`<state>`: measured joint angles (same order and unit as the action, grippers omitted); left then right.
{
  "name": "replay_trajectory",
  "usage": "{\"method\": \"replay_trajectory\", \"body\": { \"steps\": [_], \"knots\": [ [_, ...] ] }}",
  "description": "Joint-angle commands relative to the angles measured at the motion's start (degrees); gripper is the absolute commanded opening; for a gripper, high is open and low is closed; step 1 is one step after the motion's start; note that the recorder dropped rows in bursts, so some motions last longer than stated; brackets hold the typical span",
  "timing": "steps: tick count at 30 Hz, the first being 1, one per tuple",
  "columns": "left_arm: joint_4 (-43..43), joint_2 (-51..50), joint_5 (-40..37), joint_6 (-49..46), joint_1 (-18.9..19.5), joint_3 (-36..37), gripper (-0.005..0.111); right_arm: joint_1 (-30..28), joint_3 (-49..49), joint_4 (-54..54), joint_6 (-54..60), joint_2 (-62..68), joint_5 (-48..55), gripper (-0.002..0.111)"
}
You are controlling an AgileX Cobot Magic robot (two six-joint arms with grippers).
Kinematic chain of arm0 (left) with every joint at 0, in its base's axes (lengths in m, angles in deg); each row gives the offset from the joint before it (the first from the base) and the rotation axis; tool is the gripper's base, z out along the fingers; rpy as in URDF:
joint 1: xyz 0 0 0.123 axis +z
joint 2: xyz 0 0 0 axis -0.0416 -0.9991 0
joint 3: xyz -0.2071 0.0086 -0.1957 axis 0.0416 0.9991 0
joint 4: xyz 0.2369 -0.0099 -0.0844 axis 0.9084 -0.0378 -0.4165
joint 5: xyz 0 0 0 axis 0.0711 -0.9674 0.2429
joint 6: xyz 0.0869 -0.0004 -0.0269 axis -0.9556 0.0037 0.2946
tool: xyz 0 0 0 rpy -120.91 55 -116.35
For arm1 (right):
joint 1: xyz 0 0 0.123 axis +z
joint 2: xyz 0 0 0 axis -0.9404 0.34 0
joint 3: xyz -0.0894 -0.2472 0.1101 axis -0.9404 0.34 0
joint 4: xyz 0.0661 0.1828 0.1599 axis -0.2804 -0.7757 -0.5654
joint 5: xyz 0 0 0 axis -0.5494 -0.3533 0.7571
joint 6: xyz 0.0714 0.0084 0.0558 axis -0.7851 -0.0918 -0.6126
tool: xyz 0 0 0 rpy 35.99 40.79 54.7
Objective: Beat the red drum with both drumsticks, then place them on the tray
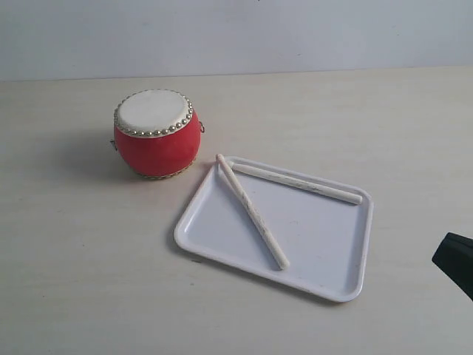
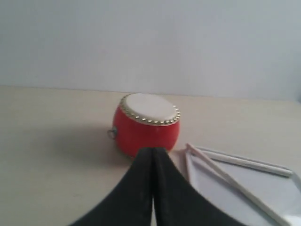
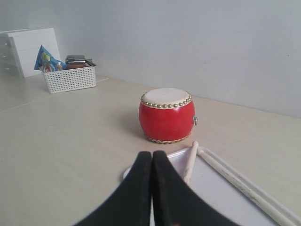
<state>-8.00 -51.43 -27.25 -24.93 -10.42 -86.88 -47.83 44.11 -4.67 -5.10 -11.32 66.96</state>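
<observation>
The red drum [image 1: 157, 133] with its cream skin stands upright on the table, left of the white tray [image 1: 214, 233]. Both drumsticks lie on the tray: one [image 1: 251, 211] runs diagonally across it, the other [image 1: 295, 183] lies along its far rim, their ends meeting at the corner nearest the drum. My left gripper [image 2: 153, 151] is shut and empty, seen in the left wrist view short of the drum [image 2: 146, 125] and beside the tray [image 2: 277, 188]. My right gripper [image 3: 152, 155] is shut and empty too, short of the tray [image 3: 207, 188], the sticks [image 3: 190, 162] and the drum [image 3: 166, 115].
A black part of the right arm [image 1: 454, 262] shows at the exterior view's right edge. A white basket [image 3: 70, 77] with packets and a white box [image 3: 28, 49] stand far off on the table, near the wall.
</observation>
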Motion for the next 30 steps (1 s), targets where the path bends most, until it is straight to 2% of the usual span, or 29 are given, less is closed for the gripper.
{"method": "replay_trajectory", "body": {
  "steps": [1,3,10,14,18,22,25,30],
  "knots": [
    [31.73,0.29,0.79,30.92,0.24,-0.5,0.0,0.01,0.27,-0.21,0.1,-0.29,0.3,0.0],
    [38.2,0.29,2.88,34.7,0.24,0.24,0.0,0.01,0.27,-0.21,0.1,-0.29,0.3,0.0],
    [39.82,0.29,19.86,34.34,0.24,6.13,0.0,0.01,0.27,-0.21,0.1,-0.29,0.3,0.0],
    [39.82,0.29,17.78,33.59,0.24,6.13,0.0,0.01,0.27,-0.21,0.1,-0.29,0.3,0.0],
    [39.25,0.29,17.93,27.49,0.24,6.13,0.0,0.01,0.27,-0.21,0.1,-0.29,0.3,0.0],
    [31.53,0.29,16.64,20.51,0.24,6.13,0.0,0.01,0.27,-0.21,0.1,-0.29,1.16,0.0],
    [26.15,0.29,13.13,15.16,0.24,6.13,0.0,0.01,0.27,-0.21,0.1,-0.29,1.57,0.0],
    [25.27,0.29,6.41,13.89,0.24,6.13,0.0,0.01,0.27,-0.21,0.1,-0.29,1.57,0.0]
  ]
}}
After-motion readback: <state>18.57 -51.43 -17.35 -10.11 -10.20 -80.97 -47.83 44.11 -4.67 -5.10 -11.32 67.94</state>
